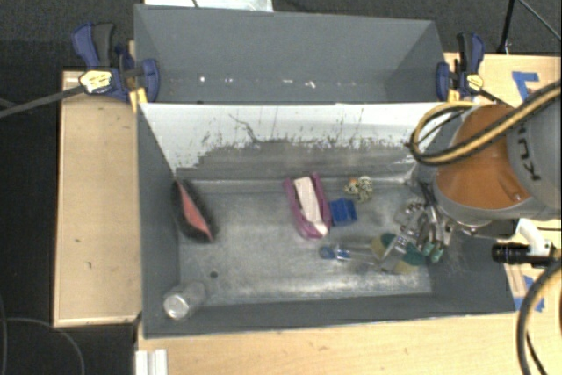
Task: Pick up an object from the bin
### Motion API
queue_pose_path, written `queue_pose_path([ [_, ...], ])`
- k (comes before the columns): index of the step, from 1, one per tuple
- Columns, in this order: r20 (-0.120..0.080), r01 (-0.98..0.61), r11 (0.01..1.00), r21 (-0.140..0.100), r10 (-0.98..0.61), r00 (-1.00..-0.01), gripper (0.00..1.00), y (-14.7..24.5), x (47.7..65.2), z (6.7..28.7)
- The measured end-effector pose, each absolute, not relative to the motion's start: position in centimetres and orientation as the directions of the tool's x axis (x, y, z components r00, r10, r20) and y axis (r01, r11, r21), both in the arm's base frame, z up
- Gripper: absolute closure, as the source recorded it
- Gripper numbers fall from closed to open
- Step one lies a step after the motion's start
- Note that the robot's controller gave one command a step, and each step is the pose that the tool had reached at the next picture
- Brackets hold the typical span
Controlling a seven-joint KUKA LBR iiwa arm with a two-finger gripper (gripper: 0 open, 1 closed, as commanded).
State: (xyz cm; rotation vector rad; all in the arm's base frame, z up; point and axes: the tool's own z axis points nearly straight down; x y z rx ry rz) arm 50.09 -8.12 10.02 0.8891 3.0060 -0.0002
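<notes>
Several items lie unlifted in the bin (255, 270): red wedge (193, 212) at left, pink-and-white packet (307, 206) centre, blue block (342, 212) just beside it. Claw (411, 234) sits low at right among small green pieces (430, 254); whether released or clenched cannot be told. Judged: grasp unconfirmed, lift outstanding.

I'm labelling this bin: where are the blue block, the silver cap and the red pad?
blue block (342, 211), camera view, middle of its top
silver cap (177, 306), camera view, centre of its round top
red pad (195, 215), camera view, middle of its red face
</notes>
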Motion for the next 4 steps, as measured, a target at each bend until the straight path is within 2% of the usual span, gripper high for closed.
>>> queue_pose_path([
  [1,0.002,0.637,0.771,0.000,0.637,-0.771,0.00,-8.7,50.3,6.9],
  [2,0.002,0.632,0.775,0.000,0.632,-0.775,0.00,-8.7,50.3,6.9],
  [3,0.003,0.628,0.778,-0.001,0.628,-0.778,1.00,-8.7,50.3,6.9],
  [4,-0.007,0.621,0.784,0.004,0.621,-0.784,1.00,-8.7,50.5,13.9],
])
